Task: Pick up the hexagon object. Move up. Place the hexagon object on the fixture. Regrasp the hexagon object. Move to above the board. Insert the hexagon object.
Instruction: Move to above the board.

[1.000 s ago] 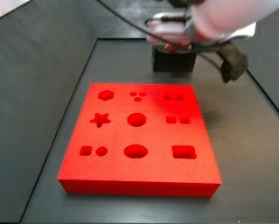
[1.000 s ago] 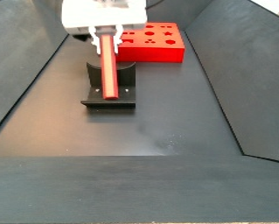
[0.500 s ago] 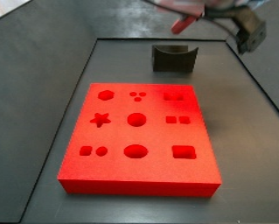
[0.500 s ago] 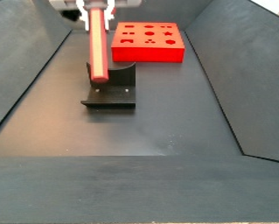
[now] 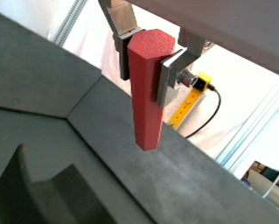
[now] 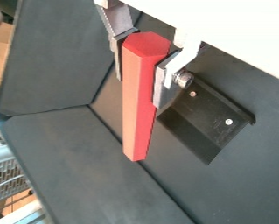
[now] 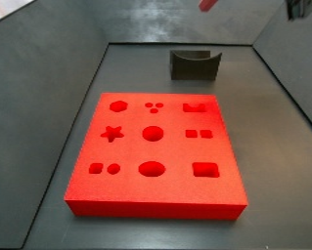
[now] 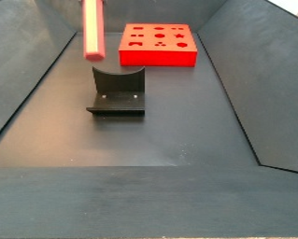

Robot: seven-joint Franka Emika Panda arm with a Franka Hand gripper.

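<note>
The hexagon object [image 5: 148, 96] is a slim red bar, and my gripper [image 5: 149, 66] is shut on its upper end, as both wrist views show. Its silver fingers [image 5: 167, 77] press on opposite sides of the bar [image 6: 138, 96]. The bar hangs at a slant in the air; a side view shows its lower part [image 8: 93, 30] well above the fixture [image 8: 118, 89], with the gripper out of that frame. Only the bar's tip [image 7: 206, 5] and a dark part of the gripper's mount show at the top edge of a side view. The red board [image 7: 156, 146] lies flat with its shaped holes facing up.
The dark fixture [image 7: 194, 64] stands just beyond the board's far end, and its base plate [image 6: 205, 129] lies below the bar. Sloping dark walls [image 8: 26, 84] close in the floor on both sides.
My gripper has risen with the hexagon object, lifting it out of the fixture's notch. Gripper and arm have mostly left both side views upward; only the bar's lower part and a dark part of the gripper's mount remain visible.
</note>
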